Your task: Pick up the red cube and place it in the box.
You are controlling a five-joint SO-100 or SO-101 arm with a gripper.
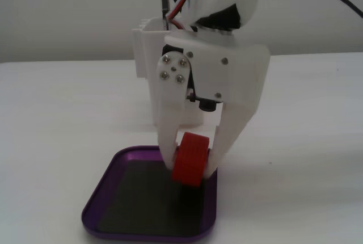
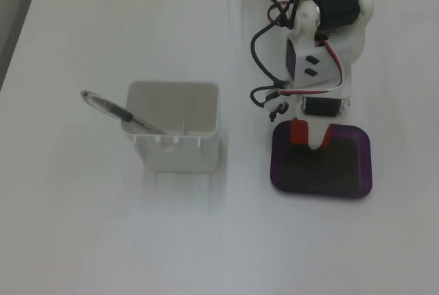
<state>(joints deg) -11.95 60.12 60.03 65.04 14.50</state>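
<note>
Gripper (image 1: 193,167) is clamped on the red cube (image 1: 189,159), the 2 fingers pressing its sides, in the lower centre of the low front fixed view. The cube hangs low over the box (image 1: 102,190), near the far right corner of the tray and just inside the rim; whether its bottom touches the dark floor is not clear. In the top-down fixed view the cube (image 2: 299,131) shows as a red sliver at the upper edge of the box (image 2: 363,171), centre right of the frame, gripper (image 2: 312,143) tips over the tray floor.

Risks, as a judgement:
- Cube sits close to the rim (far edge), so on release it may land on the raised lip and tip or roll out onto the table.
- Cube looks tilted in the grip, so it could tumble instead of landing flat.
- If the fingers go lower they may press on the tray, which looks light, and shove it.
- White container (image 1: 144,57) with pen (image 2: 116,111) stands just behind the arm in the low view; a wide retreat swing might clip it.
</note>
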